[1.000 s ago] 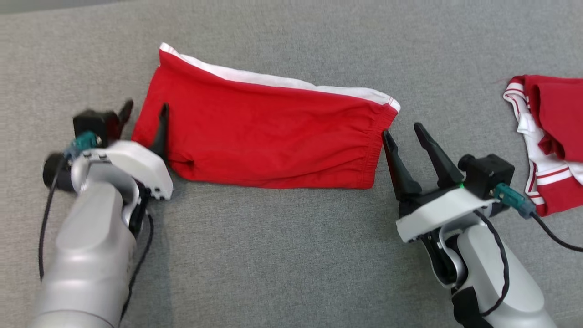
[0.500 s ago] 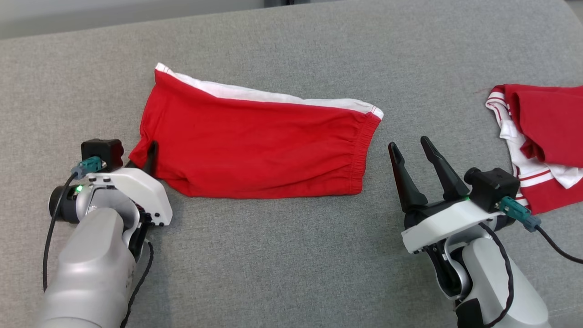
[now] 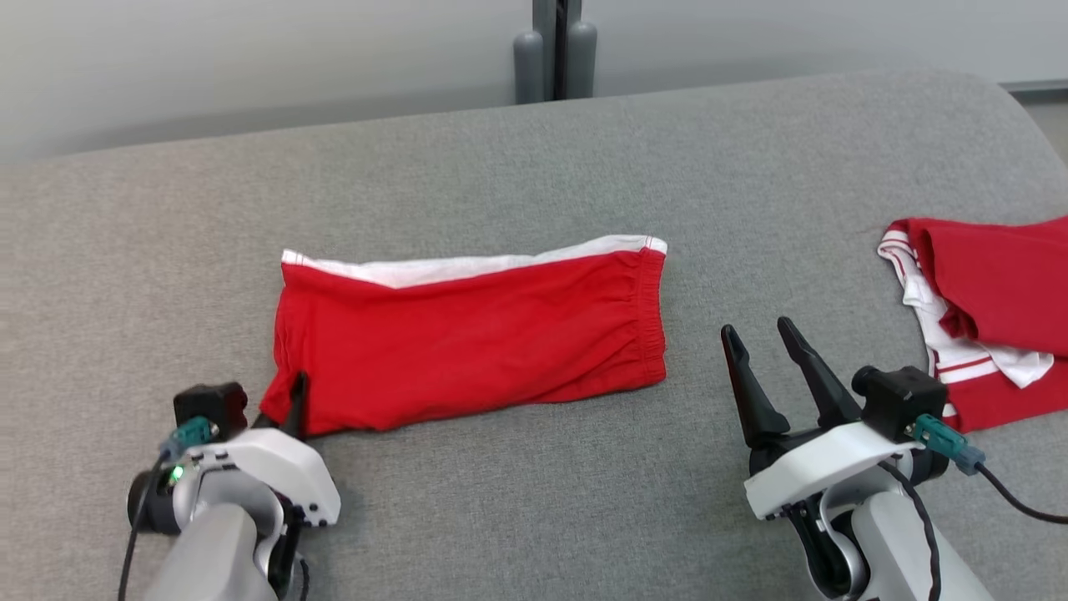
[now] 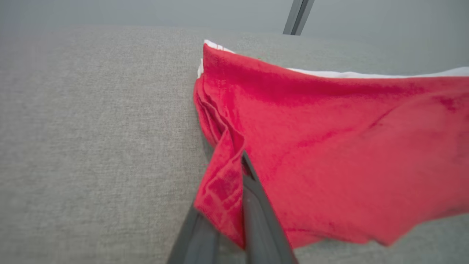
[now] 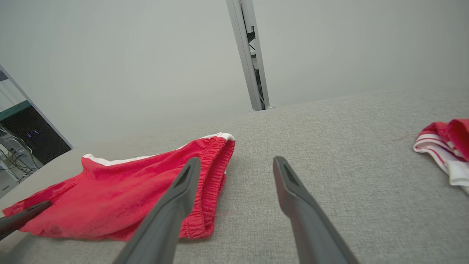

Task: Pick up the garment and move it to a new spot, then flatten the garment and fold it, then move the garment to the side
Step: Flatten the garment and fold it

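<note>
A second ago our left claw [image 3: 294, 386] straddled the left edge of the red shorts [image 3: 467, 334], fingers spread. Now it is pinched shut on their near-left corner, which seems to lift slightly off the gray table [image 3: 517, 501] (the head camera has tilted up meanwhile). The shorts lie folded mid-table. Our right claw [image 3: 756, 327], then at the waistband, now stands wide and empty just right of it. Both forearms rise from the bottom edge, fingers pointing away from us.

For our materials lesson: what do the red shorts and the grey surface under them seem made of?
Red shorts: soft matte knit, probably cotton jersey; it creases and gathers at the waistband. Grey surface: matte woven upholstery cloth, seemingly; flecked weave shows close up.
</note>
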`<state>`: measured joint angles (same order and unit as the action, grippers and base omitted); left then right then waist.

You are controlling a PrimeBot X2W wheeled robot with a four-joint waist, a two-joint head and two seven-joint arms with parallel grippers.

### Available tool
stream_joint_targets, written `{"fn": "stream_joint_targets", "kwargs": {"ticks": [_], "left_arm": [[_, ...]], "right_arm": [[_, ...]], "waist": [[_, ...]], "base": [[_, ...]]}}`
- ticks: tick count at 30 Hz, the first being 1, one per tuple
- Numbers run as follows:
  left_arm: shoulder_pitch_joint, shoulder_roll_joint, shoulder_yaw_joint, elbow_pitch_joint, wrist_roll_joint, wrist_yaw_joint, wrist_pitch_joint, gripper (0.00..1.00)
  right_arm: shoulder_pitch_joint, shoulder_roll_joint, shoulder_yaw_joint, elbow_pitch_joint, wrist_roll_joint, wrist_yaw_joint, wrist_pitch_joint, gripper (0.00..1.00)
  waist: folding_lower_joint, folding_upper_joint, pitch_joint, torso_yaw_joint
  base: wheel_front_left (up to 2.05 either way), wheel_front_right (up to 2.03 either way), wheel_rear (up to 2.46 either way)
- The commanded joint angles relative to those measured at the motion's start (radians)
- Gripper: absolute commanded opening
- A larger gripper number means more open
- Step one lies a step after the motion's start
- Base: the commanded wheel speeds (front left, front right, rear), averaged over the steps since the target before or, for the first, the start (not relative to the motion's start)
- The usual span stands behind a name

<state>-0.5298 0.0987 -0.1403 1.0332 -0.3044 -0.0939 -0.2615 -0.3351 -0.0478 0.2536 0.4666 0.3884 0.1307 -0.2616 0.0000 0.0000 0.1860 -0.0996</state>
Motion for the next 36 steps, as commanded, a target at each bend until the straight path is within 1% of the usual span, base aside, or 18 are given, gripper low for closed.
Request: {"fn": "stream_joint_targets", "kwargs": {"ticks": [1,3,7,8,9,10,12,13,14,15,17,24,28,33,36], "left_arm": [[0.043,-0.003,0.016,-0.033,-0.008,0.014,-0.004,0.00],[0.081,-0.011,0.022,-0.062,-0.005,0.018,-0.004,0.00],[0.134,-0.018,0.038,-0.119,0.013,0.046,-0.004,0.00],[0.148,-0.019,0.043,-0.137,0.018,0.050,-0.004,0.18],[0.159,-0.020,0.051,-0.160,0.021,0.054,-0.004,0.92],[0.171,-0.020,0.058,-0.183,0.029,0.057,-0.004,1.00],[0.183,-0.019,0.059,-0.205,0.043,0.062,-0.004,1.00],[0.191,-0.020,0.063,-0.234,0.053,0.066,-0.004,1.00],[0.211,-0.020,0.072,-0.294,0.080,0.077,-0.004,1.00],[0.211,-0.020,0.072,-0.294,0.080,0.077,-0.004,1.00],[0.232,-0.022,0.088,-0.348,0.098,0.087,-0.004,1.00],[0.275,-0.033,0.109,-0.470,0.144,0.075,-0.004,1.00],[0.284,-0.040,0.115,-0.521,0.152,0.064,-0.004,1.00],[0.298,-0.044,0.116,-0.534,0.152,0.058,-0.004,1.00],[0.297,-0.046,0.116,-0.546,0.159,0.052,-0.004,1.00]], "right_arm": [[0.020,-0.006,-0.005,0.006,0.003,0.000,-0.004,1.00],[0.032,-0.006,-0.007,0.011,0.002,0.000,-0.004,1.00],[0.047,-0.006,-0.004,0.018,0.005,0.000,-0.004,1.00],[0.050,-0.006,-0.003,0.018,0.006,0.000,-0.004,1.00],[0.052,-0.006,-0.002,0.020,0.006,0.000,-0.004,1.00],[0.052,-0.006,-0.001,0.020,0.005,0.000,-0.004,1.00],[0.053,-0.006,-0.002,0.019,0.005,0.000,-0.004,1.00],[0.052,-0.006,-0.004,0.019,0.004,0.000,-0.004,1.00],[0.047,-0.006,-0.002,0.022,0.003,0.000,-0.004,1.00],[0.047,-0.006,-0.002,0.022,0.003,0.000,-0.004,1.00],[0.035,-0.006,-0.001,0.025,0.001,0.000,-0.004,1.00],[-0.019,-0.006,0.002,0.072,0.015,0.000,-0.004,1.00],[-0.047,-0.006,0.002,0.124,0.010,0.000,-0.004,1.00],[-0.081,-0.007,-0.011,0.211,0.021,0.000,-0.004,1.00],[-0.080,-0.007,-0.021,0.269,0.032,0.000,-0.004,1.00]], "waist": [[0.0000,0.0000,-0.030,0.017],[0.0000,0.0000,-0.043,0.024],[0.0000,0.0000,-0.058,0.030],[0.0000,0.0000,-0.060,0.031],[0.0000,0.0000,-0.061,0.032],[0.0000,0.0000,-0.060,0.034],[0.0000,0.0000,-0.059,0.036],[0.0000,0.0000,-0.057,0.040],[0.0000,0.0000,-0.050,0.049],[0.0000,0.0000,-0.050,0.049],[0.0000,0.0000,-0.040,0.061],[0.0000,0.0000,-0.002,0.128],[0.0000,0.0000,0.018,0.173],[0.0000,0.0000,0.033,0.225],[0.0000,0.0000,0.041,0.245]], "base": [[0.00,0.00,0.00],[0.00,0.00,0.00],[0.00,0.00,0.00],[0.00,0.00,0.00],[0.00,0.00,0.00],[0.00,0.00,0.00],[0.00,0.00,0.00],[0.00,0.00,0.00],[0.00,0.00,0.00],[0.00,0.00,0.00],[0.00,0.00,0.00],[0.00,0.00,0.00],[0.00,0.00,0.00],[0.00,0.00,0.00],[0.00,0.00,0.00]]}}
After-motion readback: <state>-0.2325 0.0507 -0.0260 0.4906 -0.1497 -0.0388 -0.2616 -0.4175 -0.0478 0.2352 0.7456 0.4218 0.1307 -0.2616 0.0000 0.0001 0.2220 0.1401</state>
